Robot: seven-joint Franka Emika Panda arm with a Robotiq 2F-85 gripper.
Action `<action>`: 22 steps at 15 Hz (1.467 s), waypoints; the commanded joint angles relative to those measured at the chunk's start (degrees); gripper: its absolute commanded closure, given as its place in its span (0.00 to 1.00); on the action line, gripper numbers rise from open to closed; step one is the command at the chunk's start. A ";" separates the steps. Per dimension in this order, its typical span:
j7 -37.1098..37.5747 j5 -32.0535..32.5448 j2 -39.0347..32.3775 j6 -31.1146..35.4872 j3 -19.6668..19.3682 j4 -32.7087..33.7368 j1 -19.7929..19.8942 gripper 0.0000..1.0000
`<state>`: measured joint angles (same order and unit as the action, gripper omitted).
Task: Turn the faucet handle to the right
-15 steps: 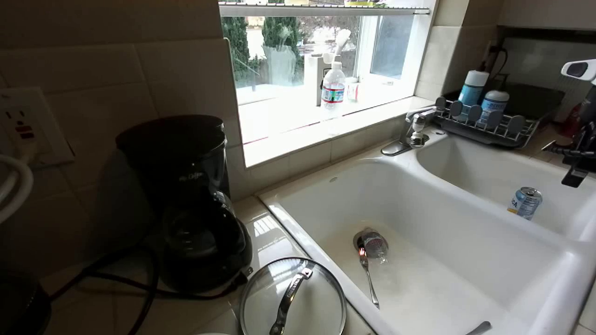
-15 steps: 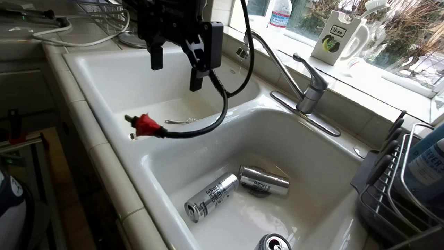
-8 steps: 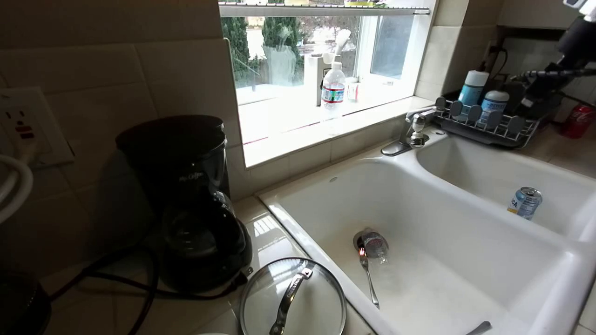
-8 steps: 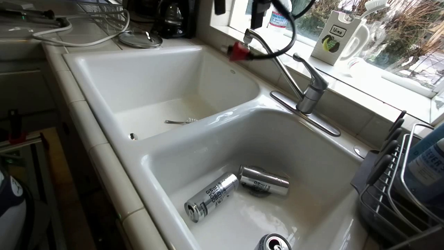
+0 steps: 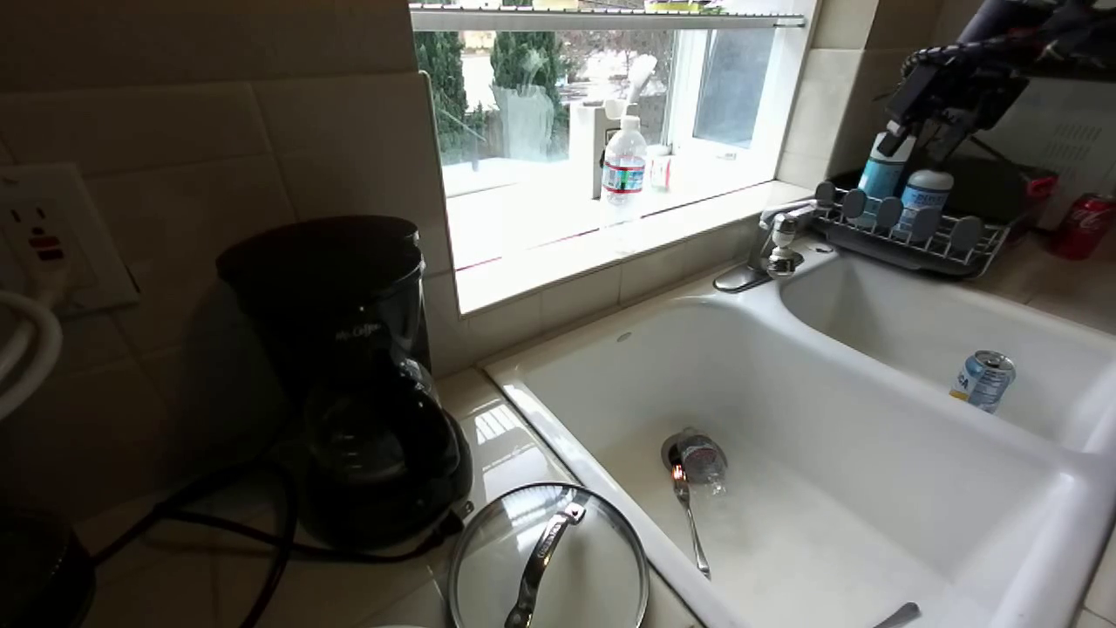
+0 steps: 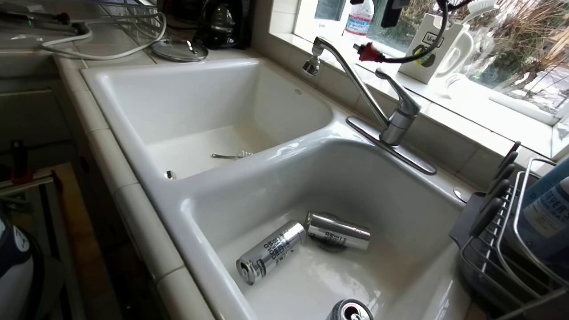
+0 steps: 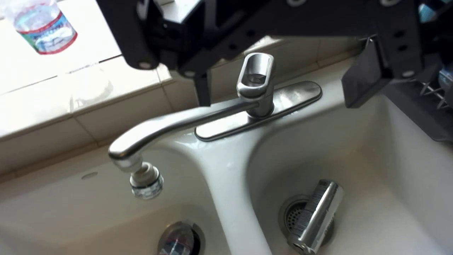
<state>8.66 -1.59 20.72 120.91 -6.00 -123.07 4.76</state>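
The chrome faucet handle (image 6: 402,95) sits atop the low faucet between the two sink basins. It also shows in an exterior view (image 5: 792,209). In the wrist view the handle (image 7: 255,74) is seen end-on, between the fingers and apart from both. The spout (image 7: 170,124) reaches over the basin with the bottle in it. My gripper (image 7: 277,105) is open and empty, with its fingers wide apart. In both exterior views the gripper (image 5: 915,150) is up high; only the finger ends (image 6: 391,18) show at the top edge of an exterior view, above the faucet.
A black cable with a red end (image 6: 370,52) hangs from the arm near the spout. A bottle (image 5: 624,161) and a white pitcher (image 6: 429,33) stand on the sill. A dish rack (image 6: 493,226) holds bottles beside the sink. Cans (image 6: 272,252) lie in a basin.
My gripper has moved from above the sink basins, up and across toward the faucet and window, with the hanging cable following. It stays open where it shows. The faucet handle has not visibly moved.
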 commanded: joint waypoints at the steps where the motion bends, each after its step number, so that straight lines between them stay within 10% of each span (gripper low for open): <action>1: 3.05 -7.57 -8.01 5.60 -1.46 4.57 0.61 0.37; 9: 8.21 -9.13 -16.65 12.11 -0.22 7.54 0.99 0.98; 22: 12.82 -3.14 -19.61 7.21 -0.34 9.95 1.06 1.00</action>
<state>20.54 -5.77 1.93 129.62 -6.67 -113.90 5.48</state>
